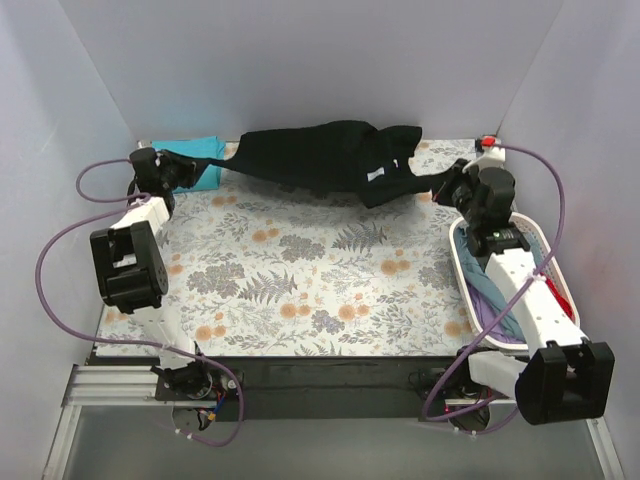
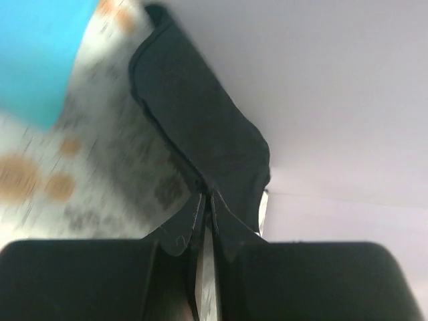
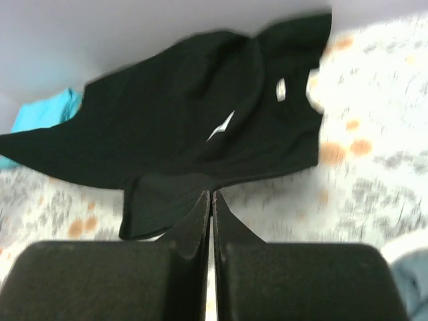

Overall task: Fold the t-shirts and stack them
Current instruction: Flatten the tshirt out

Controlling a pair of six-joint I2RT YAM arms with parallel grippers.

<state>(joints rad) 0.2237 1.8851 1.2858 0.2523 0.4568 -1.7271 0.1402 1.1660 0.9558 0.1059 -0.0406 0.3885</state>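
White plastic basket (image 1: pixel 459 268) sits nearest on the right, holding a light-blue shirt (image 1: pixel 487 292). Farther out, the left gripper (image 2: pixel 206 204) and right gripper (image 3: pixel 210 200) each pinch one end of the black t-shirt (image 1: pixel 320 155), which is stretched along the far edge of the floral surface (image 1: pixel 300 260). A teal t-shirt (image 1: pixel 203 152) lies far left.

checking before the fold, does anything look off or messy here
The black shirt is bunched and twisted, stretched between the left gripper and right gripper, both shut on its ends, along the far edge and across the teal shirt. Nothing looks spilled or damaged.
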